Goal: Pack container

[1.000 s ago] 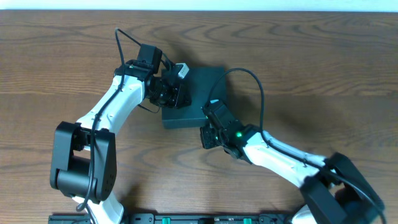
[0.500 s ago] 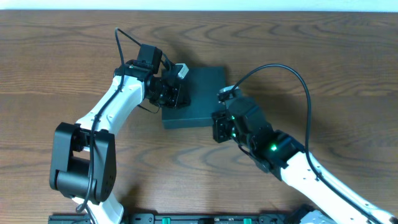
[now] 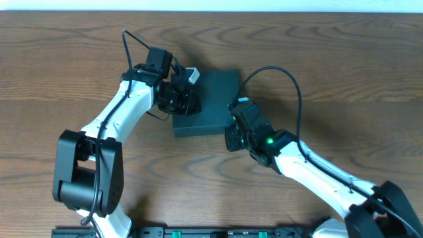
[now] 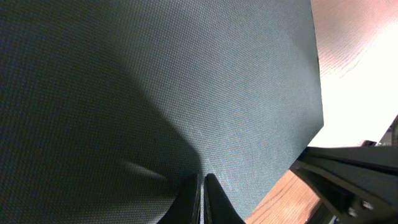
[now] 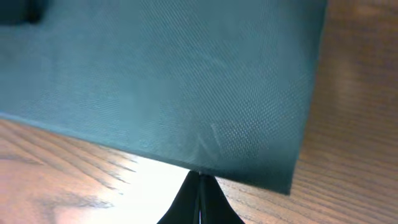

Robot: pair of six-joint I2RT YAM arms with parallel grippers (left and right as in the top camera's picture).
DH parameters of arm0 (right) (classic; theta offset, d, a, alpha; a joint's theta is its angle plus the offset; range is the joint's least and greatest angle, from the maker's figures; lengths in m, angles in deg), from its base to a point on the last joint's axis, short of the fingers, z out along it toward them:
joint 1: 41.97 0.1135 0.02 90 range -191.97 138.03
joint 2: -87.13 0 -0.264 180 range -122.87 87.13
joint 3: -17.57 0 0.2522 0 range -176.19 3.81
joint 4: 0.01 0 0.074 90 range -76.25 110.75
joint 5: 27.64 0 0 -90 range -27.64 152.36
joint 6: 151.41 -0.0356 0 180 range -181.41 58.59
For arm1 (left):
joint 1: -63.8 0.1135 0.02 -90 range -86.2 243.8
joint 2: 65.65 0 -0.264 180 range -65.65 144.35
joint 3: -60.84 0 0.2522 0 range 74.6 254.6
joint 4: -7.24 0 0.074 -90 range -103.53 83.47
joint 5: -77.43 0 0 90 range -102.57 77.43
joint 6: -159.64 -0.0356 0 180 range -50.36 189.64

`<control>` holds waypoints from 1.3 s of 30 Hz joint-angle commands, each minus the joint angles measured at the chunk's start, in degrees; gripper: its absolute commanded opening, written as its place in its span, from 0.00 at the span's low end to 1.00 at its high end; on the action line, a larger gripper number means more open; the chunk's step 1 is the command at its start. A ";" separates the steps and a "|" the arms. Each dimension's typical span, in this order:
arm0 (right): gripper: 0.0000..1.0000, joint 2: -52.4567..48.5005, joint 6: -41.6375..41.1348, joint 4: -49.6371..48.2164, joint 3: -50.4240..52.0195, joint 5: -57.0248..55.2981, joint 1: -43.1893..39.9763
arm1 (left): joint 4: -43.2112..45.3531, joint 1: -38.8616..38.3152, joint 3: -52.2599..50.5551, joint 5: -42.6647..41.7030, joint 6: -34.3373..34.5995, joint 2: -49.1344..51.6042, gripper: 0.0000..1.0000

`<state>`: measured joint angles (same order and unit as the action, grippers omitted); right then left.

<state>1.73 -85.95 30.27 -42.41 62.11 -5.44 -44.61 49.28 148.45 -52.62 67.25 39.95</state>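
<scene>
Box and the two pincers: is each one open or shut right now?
Box: lid shut, lying flat on the table.
Left pincer: shut, holding nothing, tips over the box's top.
Right pincer: shut, holding nothing, tips at the box's edge.

Our right gripper (image 5: 199, 190) at the edge of the dark box (image 5: 174, 81)

We see the box's finely textured teal-black surface filling most of the frame. Our two fingers are pressed together into one point that meets the box's near edge. The wooden table (image 5: 351, 124) shows below and right of the box, with a bright glare under that edge.
</scene>
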 commanded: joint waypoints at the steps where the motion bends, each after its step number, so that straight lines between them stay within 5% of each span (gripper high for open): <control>1: 0.02 6.16 2.34 -0.15 -2.62 -0.83 -0.70 | -0.26 0.09 -1.09 2.99 -0.39 0.07 0.06; 13: 0.02 18.75 7.54 8.46 -3.52 -0.81 -9.97 | -0.11 1.90 1.75 -0.13 3.39 -2.16 0.06; 23: 0.02 25.40 13.09 15.89 -3.61 -0.83 -14.58 | -3.28 9.29 3.96 3.06 4.55 -18.93 0.06; 25: 0.12 27.47 13.60 17.49 -3.61 -0.81 -15.96 | -4.81 11.50 3.96 3.10 4.52 -22.80 0.06; 28: 0.49 30.64 14.19 18.64 -3.61 -0.83 -17.42 | -6.73 14.23 3.93 3.19 4.35 -27.61 0.06; 29: 0.61 31.58 14.43 18.78 -3.61 -0.83 -17.68 | -7.17 14.71 3.93 3.19 3.82 -28.65 0.12; 32: 0.99 35.19 14.56 19.58 -3.61 -0.87 -17.88 | -8.81 15.34 3.93 3.19 3.23 -31.34 0.70; 33: 0.99 36.17 14.56 19.89 -3.61 -0.90 -17.88 | -9.42 15.34 3.96 3.15 3.23 -31.87 0.96; 39: 0.99 39.01 14.32 22.67 -3.61 -2.51 -17.81 | -13.81 15.34 3.93 5.35 3.56 -33.40 0.95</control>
<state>40.50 -72.02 52.12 -45.62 60.40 -22.86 -57.38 64.41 151.46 -49.56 71.12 7.28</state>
